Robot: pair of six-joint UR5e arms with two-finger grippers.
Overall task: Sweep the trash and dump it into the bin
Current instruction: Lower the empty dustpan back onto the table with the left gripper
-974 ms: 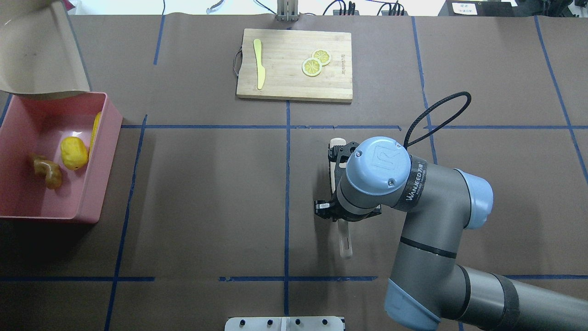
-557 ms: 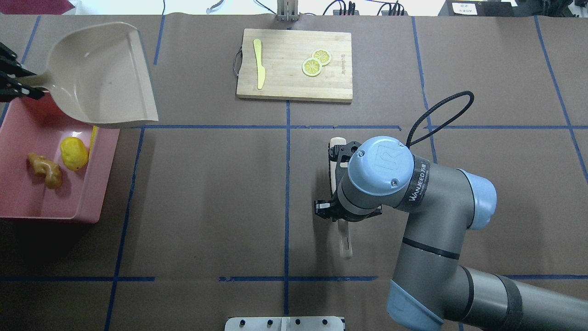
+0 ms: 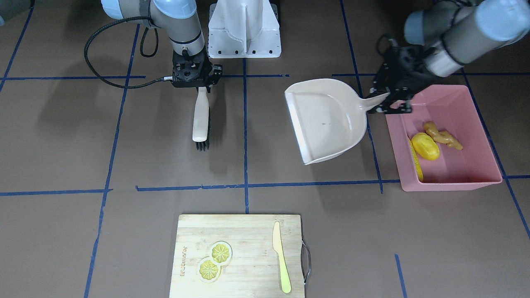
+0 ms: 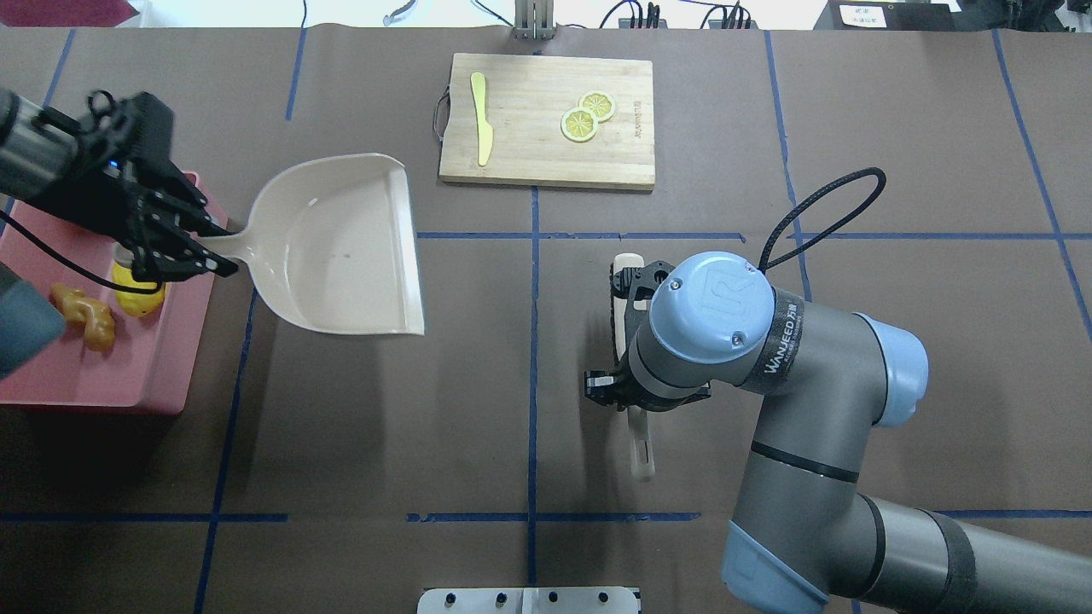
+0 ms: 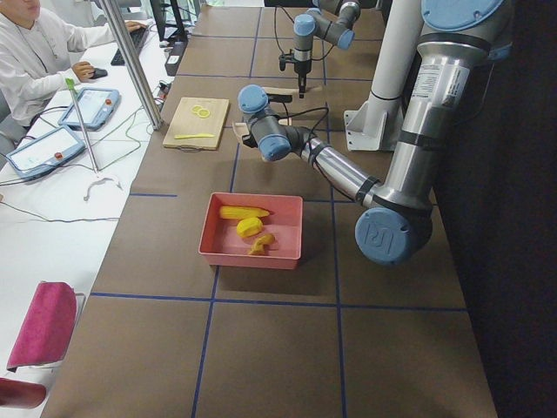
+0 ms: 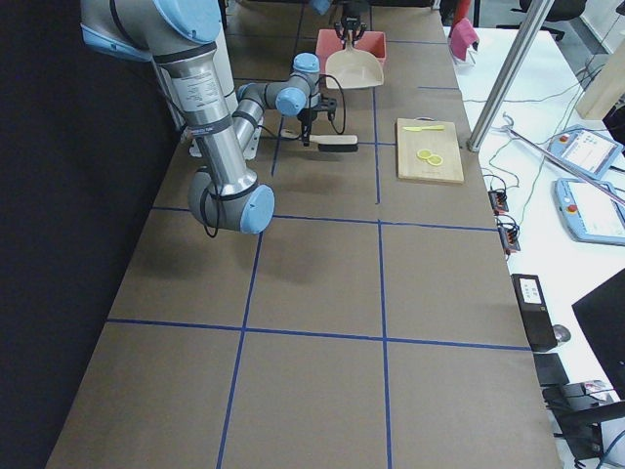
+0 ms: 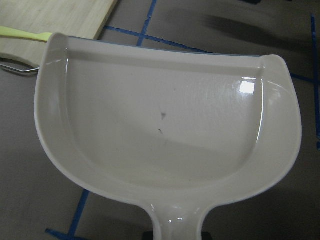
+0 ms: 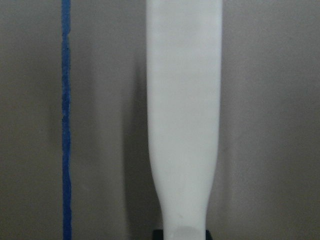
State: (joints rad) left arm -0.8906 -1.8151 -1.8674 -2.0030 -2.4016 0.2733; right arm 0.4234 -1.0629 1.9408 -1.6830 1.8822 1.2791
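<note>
Trash: all three pieces are found inside the bin (image 3: 451,183), which is set at the 3 o'clock side of the bench (image 3: 62,136) in the front-facing view; the corn cob (image 3: 417,163) is laid along the bin's 9 o'clock wall, the yellow lump (image 3: 425,146) just beside it, the ginger root (image 3: 442,135) at the lump's 1 o'clock
Handling: the pieces are judged light, hard and smooth, so prone to rolling; pinching is not advised, and they are better pushed by bristles and carried in a pan
Bin: judged stiff, light and easily shoved; it is best taken by the rim
Left grip: the left hand (image 3: 391,101) is closed on the handle of the dustpan (image 3: 327,120), at the bin's 10 o'clock corner; the pan is held empty, its mouth turned toward about 9 o'clock
Right grip: the right hand (image 3: 199,82) is clamped narrowly on the handle end of the brush (image 3: 200,118), which is pointed to 6 o'clock, well apart from the pan
</note>
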